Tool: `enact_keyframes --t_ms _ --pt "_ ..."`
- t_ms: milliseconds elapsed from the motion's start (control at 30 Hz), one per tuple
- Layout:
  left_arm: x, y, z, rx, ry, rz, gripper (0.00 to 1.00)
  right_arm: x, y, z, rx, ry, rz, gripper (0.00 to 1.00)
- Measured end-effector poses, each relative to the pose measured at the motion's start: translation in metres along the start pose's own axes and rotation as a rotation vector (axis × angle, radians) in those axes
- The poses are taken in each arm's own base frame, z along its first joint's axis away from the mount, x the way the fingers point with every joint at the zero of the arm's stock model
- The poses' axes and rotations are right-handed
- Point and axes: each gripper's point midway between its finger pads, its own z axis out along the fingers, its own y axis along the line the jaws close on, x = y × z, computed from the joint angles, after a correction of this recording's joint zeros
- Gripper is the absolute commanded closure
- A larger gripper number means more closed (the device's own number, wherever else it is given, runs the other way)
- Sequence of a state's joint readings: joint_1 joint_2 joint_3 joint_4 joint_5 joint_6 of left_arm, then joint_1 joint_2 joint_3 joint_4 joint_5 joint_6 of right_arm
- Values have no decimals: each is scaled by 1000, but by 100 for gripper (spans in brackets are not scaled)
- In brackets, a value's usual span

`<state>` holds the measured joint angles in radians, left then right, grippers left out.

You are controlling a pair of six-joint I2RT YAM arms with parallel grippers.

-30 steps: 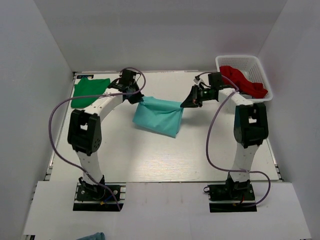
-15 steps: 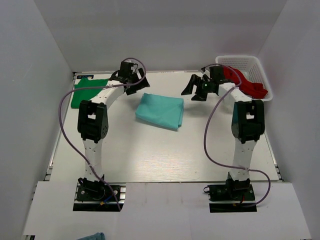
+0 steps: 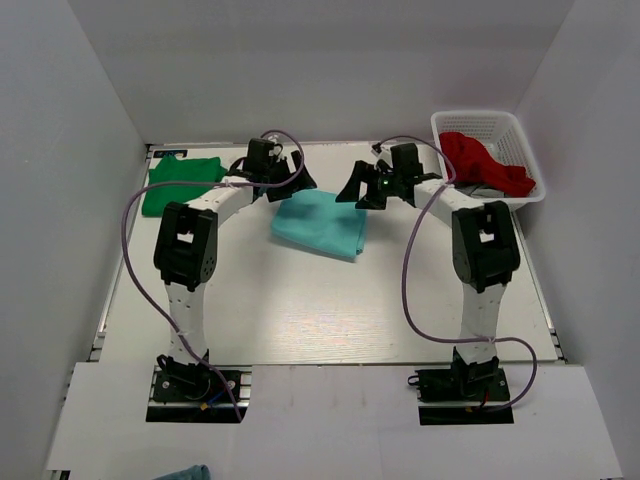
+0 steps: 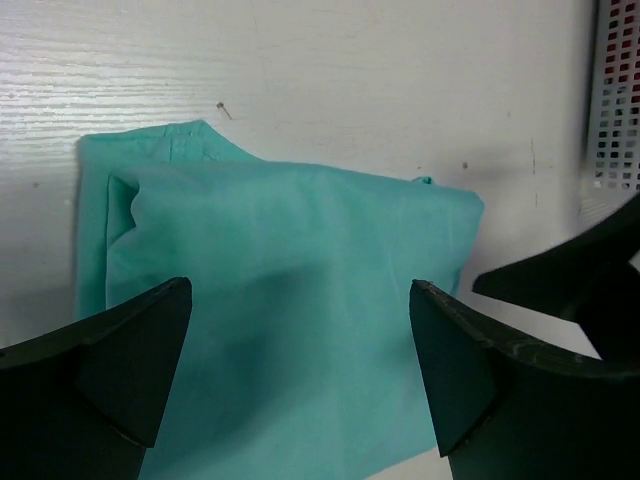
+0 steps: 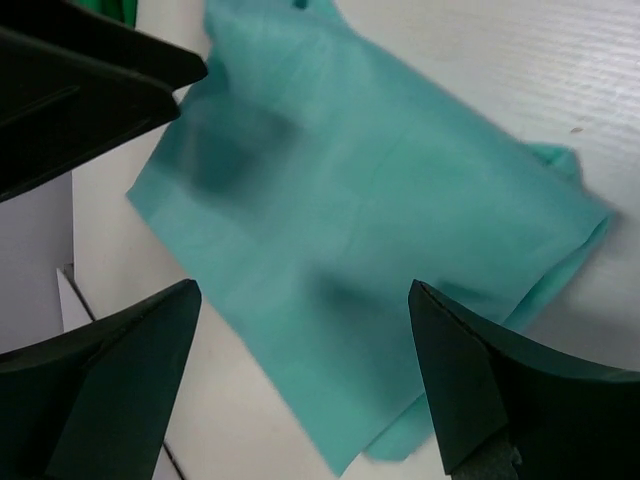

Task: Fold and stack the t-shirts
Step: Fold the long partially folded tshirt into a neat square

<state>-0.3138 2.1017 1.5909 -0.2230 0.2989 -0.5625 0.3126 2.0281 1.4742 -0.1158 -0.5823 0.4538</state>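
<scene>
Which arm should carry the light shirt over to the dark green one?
Probably left: its open end effector hovers over the teal shirt, and the green shirt lies on its side.

No writing, label, brand, number or sign can be read in any of the three views.
</scene>
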Motion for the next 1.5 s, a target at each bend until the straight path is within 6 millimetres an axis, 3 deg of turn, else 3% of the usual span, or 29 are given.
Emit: enact_keyframes --t_ms 167,200,300,567,633,733,867,967,1033,1133,1267,1333,1367,1500 --pt "12 27 27 -54 20 -19 0 1 -45 43 17 5 73 10" --pt "17 35 33 -72 30 -23 0 -1 -45 47 -12 11 86 10" --pt "8 36 35 -75 -1 -18 0 -18 -48 51 -8 -33 67 10" --pt "-10 43 31 -155 -30 16 0 -18 -47 48 28 -31 40 10" --pt "-22 40 25 -172 -50 36 0 -18 -41 40 51 -26 26 10" --pt "-43 23 5 -167 -96 63 0 -23 -16 18 58 -49 -12 10" --pt "-60 -12 -40 -92 -155 86 0 -19 30 -25 21 -99 -89 10" --pt "-37 -32 -68 2 -132 78 0 0 53 -40 -26 -89 -116 10" --pt "-7 -38 -74 75 -91 65 0 22 56 -37 -55 -58 -117 10" --pt "44 -31 -64 123 19 27 0 59 45 -22 -69 30 -72 10" --pt "98 -3 -41 87 159 -32 0 91 21 2 -73 119 5 10" --pt "115 15 -35 54 198 -65 0 105 5 10 -48 149 45 10" --pt "115 16 -35 65 201 -75 0 111 1 13 -51 163 64 10" --pt "110 21 -35 55 186 -80 0 105 -3 15 -51 137 68 10"
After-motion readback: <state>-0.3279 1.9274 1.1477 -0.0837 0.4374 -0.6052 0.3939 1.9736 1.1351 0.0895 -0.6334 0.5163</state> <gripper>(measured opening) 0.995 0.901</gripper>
